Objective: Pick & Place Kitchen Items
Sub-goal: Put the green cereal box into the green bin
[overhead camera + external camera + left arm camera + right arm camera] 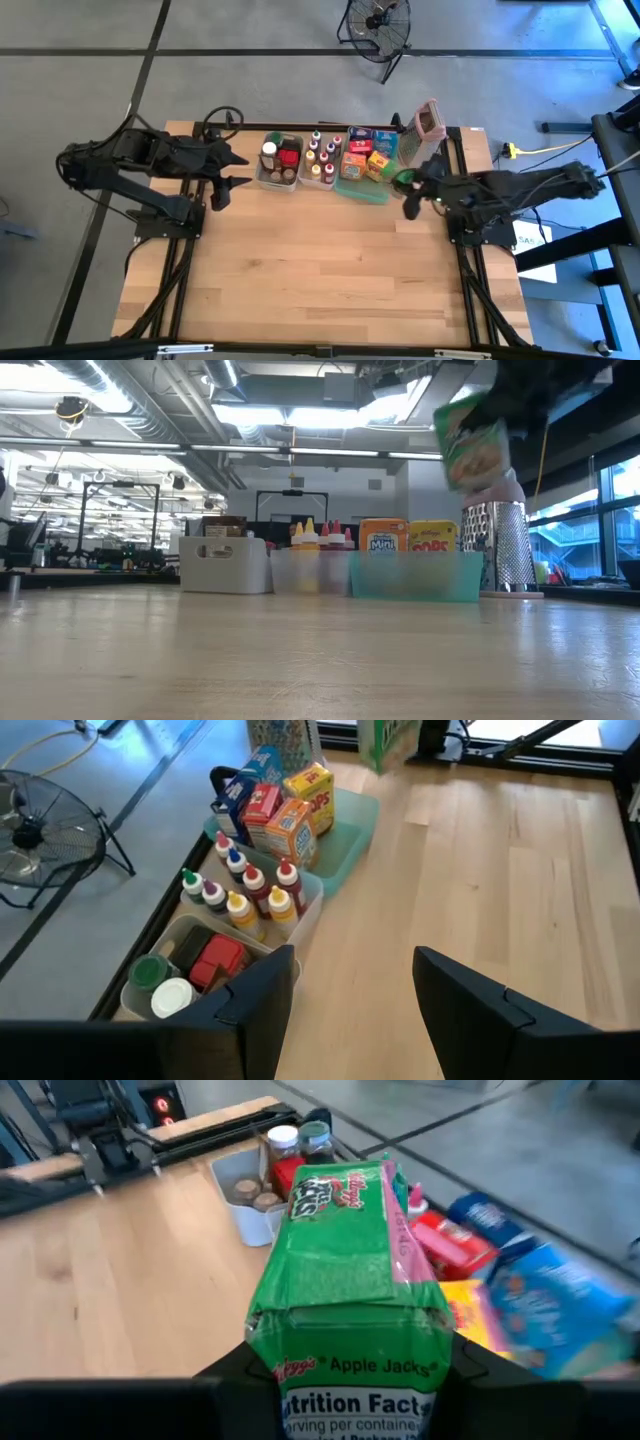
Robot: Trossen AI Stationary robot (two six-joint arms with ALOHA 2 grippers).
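My right gripper (408,196) is shut on a green Apple Jacks cereal box (345,1260), which hangs in the air by the near right end of the green tray (372,193). In the low view the box (472,440) hangs above the tray and the metal grater (503,545). My left gripper (243,170) stands open and holds nothing, just left of the clear tub of jars (278,164). The tub of small bottles (320,160) stands between that tub and the tray of food boxes (290,805). My right gripper pinches the cereal box between its two fingers at the box's near end (290,1380), one finger on each side of the narrow panel with the nutrition print. The fingers reach from the table's right side, slanting down. The box is lifted clear of everything and points toward the tubs.
The three containers stand in a row along the far edge, and the grater with the pink top (428,124) is at their right end. Bare wooden tabletop (320,270) stretches from the row to the near edge. A fan (378,25) stands on the floor beyond the table.
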